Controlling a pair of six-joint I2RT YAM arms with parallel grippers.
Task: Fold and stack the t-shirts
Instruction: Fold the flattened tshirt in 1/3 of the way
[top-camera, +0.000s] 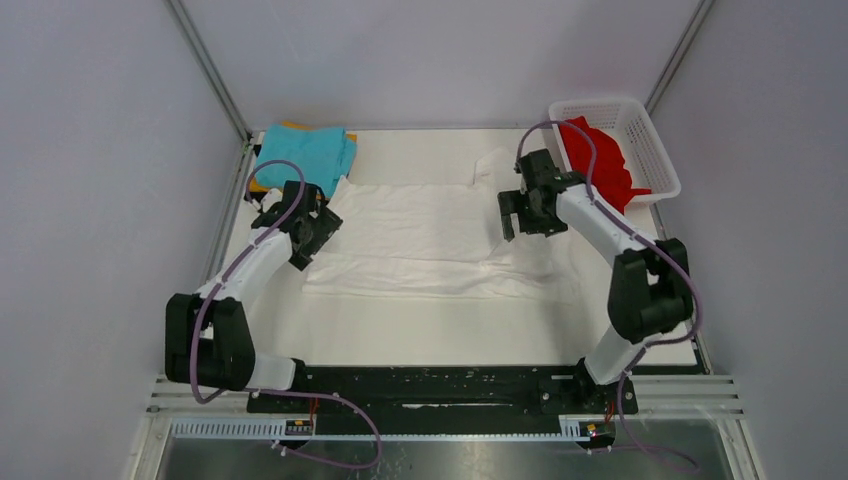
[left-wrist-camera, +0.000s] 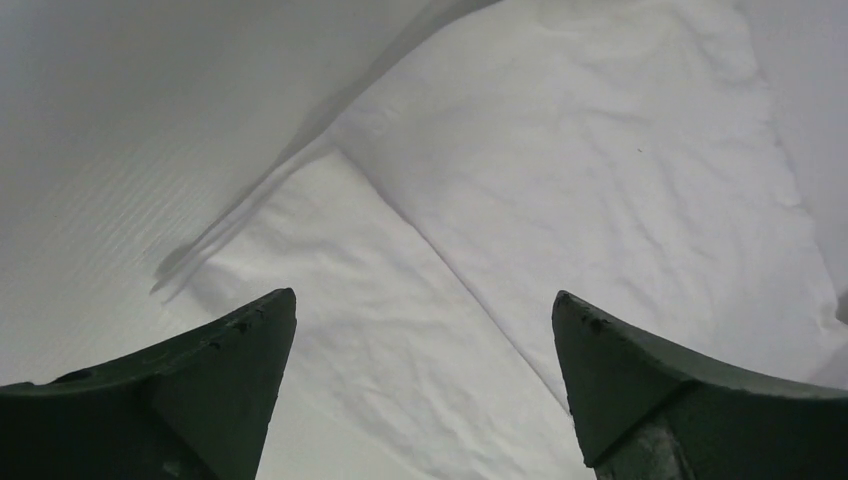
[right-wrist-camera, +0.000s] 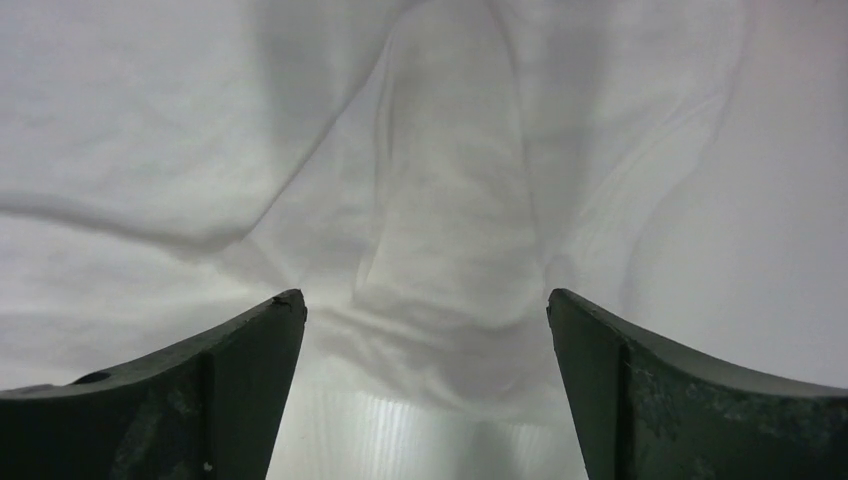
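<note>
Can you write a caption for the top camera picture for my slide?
Both open, the left tool and right tool hover over a large white cotton t-shirt on the white table.

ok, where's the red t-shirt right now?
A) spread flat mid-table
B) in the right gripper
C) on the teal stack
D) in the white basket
D: the red t-shirt lies bunched inside the white basket at the table's far right corner.
</note>
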